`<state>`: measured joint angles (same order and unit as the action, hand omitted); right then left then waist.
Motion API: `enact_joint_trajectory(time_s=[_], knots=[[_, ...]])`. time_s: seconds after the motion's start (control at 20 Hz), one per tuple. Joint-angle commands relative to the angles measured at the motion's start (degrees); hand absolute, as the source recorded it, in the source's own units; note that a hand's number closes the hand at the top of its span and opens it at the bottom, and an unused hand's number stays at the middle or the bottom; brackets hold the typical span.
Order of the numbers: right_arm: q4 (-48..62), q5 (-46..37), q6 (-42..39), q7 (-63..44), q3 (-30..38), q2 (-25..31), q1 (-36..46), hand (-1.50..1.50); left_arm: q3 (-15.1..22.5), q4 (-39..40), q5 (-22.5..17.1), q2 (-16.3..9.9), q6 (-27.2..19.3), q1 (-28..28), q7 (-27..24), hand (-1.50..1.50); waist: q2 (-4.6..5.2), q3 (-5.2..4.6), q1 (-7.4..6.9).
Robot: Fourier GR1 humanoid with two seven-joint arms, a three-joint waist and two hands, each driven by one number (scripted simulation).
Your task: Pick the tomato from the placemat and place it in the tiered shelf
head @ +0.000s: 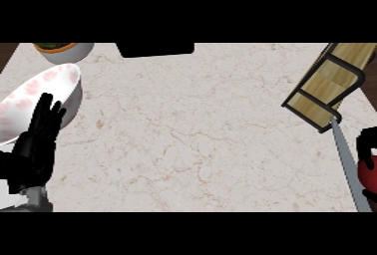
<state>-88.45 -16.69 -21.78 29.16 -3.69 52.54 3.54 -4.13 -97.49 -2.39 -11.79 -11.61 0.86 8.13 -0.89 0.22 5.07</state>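
Note:
At the right edge, partly cut off, the red tomato (pixel 367 172) shows between the black fingers of my right hand (pixel 364 144), which curl round it. It sits just beyond the thin grey edge of the placemat (pixel 346 159). The tiered shelf (pixel 327 84), wooden boards in a black frame, stands tilted at the upper right, just above the hand. Near the left edge my left hand (pixel 37 144) rests open, fingers up, holding nothing.
A white bowl with pink marks (pixel 40 94) lies at the left, behind the left hand. A pot with a plant (pixel 65 50) stands at the top left. A black object (pixel 156 49) sits at the counter's far edge. Marble counter (pixel 191 139) spans the middle.

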Motion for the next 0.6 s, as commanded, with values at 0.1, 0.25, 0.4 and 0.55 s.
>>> enact_joint_trajectory(time_s=[0.1, 0.25, 0.4, 0.55], knots=[[12.7, 17.4, -9.5, 12.1, 20.7, 10.5, -1.6, 1.5, 0.1, 0.3, -0.5, -0.1, 0.8, 0.6, 0.0, 0.0, 0.51, -0.16, -1.07], [21.2, 21.3, -14.2, 13.8, 27.4, 16.0, -0.8, 1.5, 2.3, -1.8, 0.0, 0.8, 1.6, -1.2, -0.1, 0.0, 0.69, -0.15, -3.61], [29.7, 18.3, -15.2, 17.3, 27.2, 19.5, 1.3, 1.5, 3.6, -0.6, 1.6, 1.7, 0.6, 2.0, 1.1, 0.0, 1.16, -0.12, -5.53], [35.7, 17.3, -15.6, 19.8, 26.1, 20.5, 3.0, 1.5, 2.4, -0.8, -0.2, 1.1, 2.4, 1.2, 0.2, 0.0, 1.17, -0.13, -6.08]])
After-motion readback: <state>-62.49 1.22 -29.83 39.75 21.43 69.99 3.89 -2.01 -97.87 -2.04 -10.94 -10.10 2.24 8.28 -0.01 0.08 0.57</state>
